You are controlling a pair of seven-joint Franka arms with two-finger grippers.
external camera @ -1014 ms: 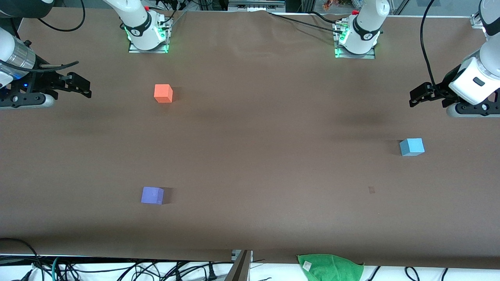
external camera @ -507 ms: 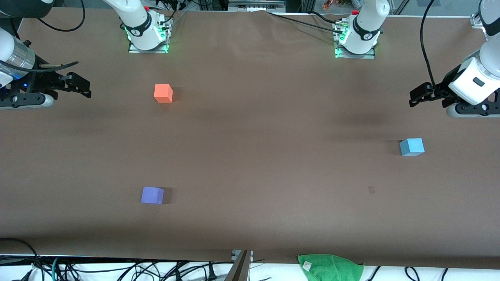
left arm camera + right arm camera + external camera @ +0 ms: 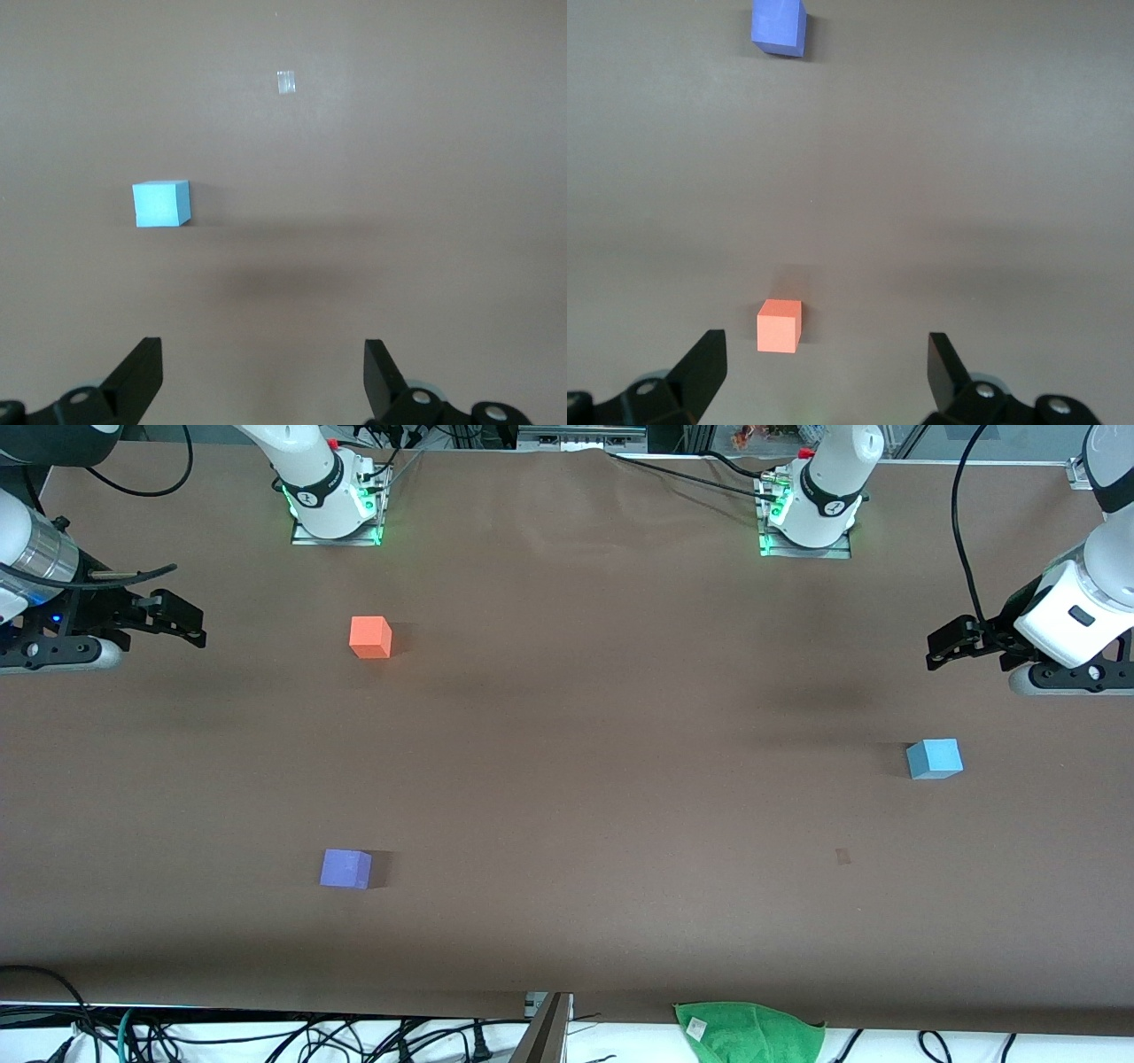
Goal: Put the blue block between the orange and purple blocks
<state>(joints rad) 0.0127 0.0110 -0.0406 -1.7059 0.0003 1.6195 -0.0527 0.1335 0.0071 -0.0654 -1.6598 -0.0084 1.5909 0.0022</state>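
Two grippers hang spread wide and empty over the brown table [image 3: 567, 779], as we see it. At the left arm's end, the left gripper [image 3: 941, 645] hovers with its black fingers [image 3: 140, 372] parted; the blue block [image 3: 934, 758] sits on the table near it (well apart from the other cubes). At the right arm's end, the right gripper [image 3: 188, 623] waits, likewise open. We find the orange block [image 3: 370, 638] near the right arm's base and the purple block [image 3: 345, 869] nearer the front camera. A green cloth [image 3: 749, 1032] lies at the table's near edge.
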